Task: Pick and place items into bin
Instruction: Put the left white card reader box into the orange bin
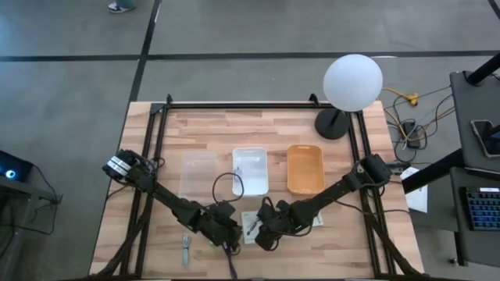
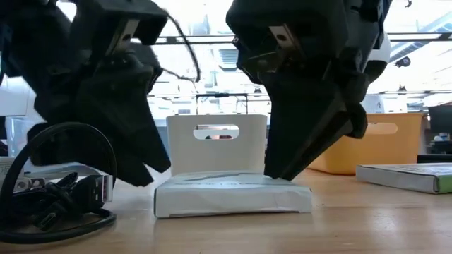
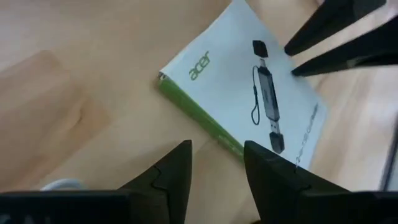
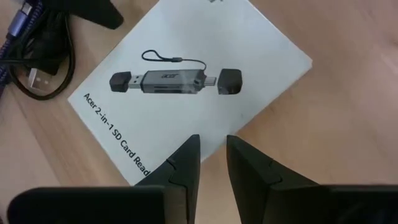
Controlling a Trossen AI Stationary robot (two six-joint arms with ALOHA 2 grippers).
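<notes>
Here, the white printed packet (image 4: 186, 87) lies flat on the tabletop (image 3: 74, 81) between both arms. The left gripper (image 3: 217, 158) hovers just beside its green edge, fingers parted and empty. The right gripper (image 4: 213, 152) rests at its edge, fingers narrowly parted, holding nothing.

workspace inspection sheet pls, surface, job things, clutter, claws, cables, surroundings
surface: wooden table, black frame rails.
job's things: white card-reader box flat near the front edge; black cable beside it; bundled light grey cable front left.
bins: clear tray, white tray, orange tray in a row.
clutter: second flat box at the right.
grippers: left claw open, low beside the box; right claw narrowly parted over the box edge, gripping nothing visible.
cables: yellow and black leads on the floor at right.
surroundings: white globe lamp, keyboard at the far right.
</notes>
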